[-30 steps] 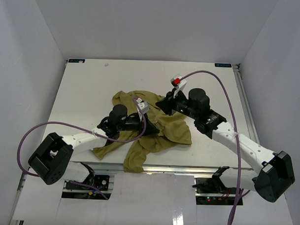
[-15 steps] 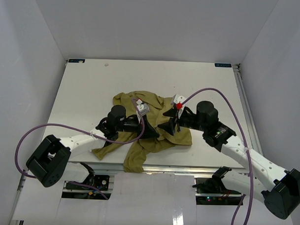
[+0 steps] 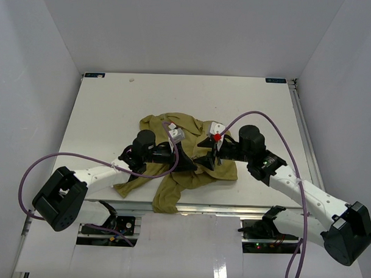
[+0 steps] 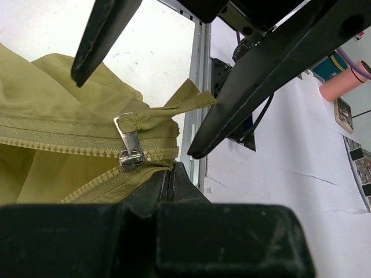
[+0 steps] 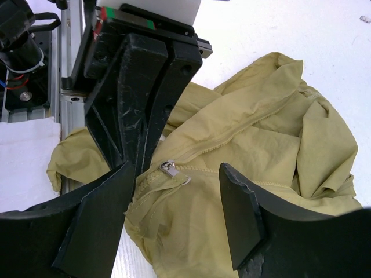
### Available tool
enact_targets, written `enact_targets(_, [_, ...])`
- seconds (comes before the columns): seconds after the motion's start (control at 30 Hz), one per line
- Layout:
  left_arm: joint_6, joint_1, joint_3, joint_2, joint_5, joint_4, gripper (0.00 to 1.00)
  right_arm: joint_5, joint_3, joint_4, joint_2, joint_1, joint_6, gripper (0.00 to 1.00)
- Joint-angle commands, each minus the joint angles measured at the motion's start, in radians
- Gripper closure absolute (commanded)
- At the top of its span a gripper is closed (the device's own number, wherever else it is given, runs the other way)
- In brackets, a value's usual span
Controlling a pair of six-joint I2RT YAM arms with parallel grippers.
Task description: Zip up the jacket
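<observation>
The olive-green jacket lies crumpled at the table's front middle, one part hanging over the front edge. My left gripper is shut on the jacket's hem just below the silver zipper slider. The zipper is open above the slider. My right gripper is open and hovers over the slider, with one finger on each side of it and touching nothing. In the right wrist view my left gripper pinches the cloth beside the slider. The right gripper's fingers reach in from above in the left wrist view.
The white table has walls on three sides. A metal rail runs along the front edge close to the grippers. Purple cables loop off both arms. A pink cylinder lies on the floor below.
My right arm has swung forward from the jacket's back edge down to the zipper slider, next to my left gripper. The left gripper has kept its hold.
</observation>
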Motion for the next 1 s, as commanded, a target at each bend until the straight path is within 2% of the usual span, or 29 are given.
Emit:
enact_targets(0.0, [0.01, -0.002, -0.012, -0.037, 0.024, 0.025, 1.0, -0.011, 0.002, 0.078, 0.036, -0.003, -0.005, 0.33])
enact_targets(0.33, [0.01, 0.0, -0.014, -0.038, 0.014, 0.027, 1.0, -0.024, -0.048, 0.146, 0.067, -0.003, 0.043, 0.38])
enact_targets(0.43, [0.011, 0.0, -0.016, -0.036, 0.011, 0.028, 1.0, -0.024, -0.053, 0.161, 0.072, -0.003, 0.056, 0.48])
enact_targets(0.57, [0.011, -0.002, -0.016, -0.034, 0.009, 0.028, 1.0, -0.002, -0.057, 0.19, 0.077, -0.003, 0.07, 0.75])
enact_targets(0.67, [0.011, -0.002, -0.016, -0.028, 0.008, 0.027, 1.0, 0.048, -0.072, 0.265, 0.066, -0.003, 0.106, 0.89])
enact_targets(0.73, [0.011, 0.0, -0.016, -0.027, 0.008, 0.028, 1.0, 0.069, -0.088, 0.328, 0.054, -0.003, 0.136, 0.92])
enact_targets(0.97, [0.009, -0.002, -0.019, -0.033, 0.005, 0.031, 1.0, 0.073, -0.146, 0.426, 0.027, -0.003, 0.169, 0.92])
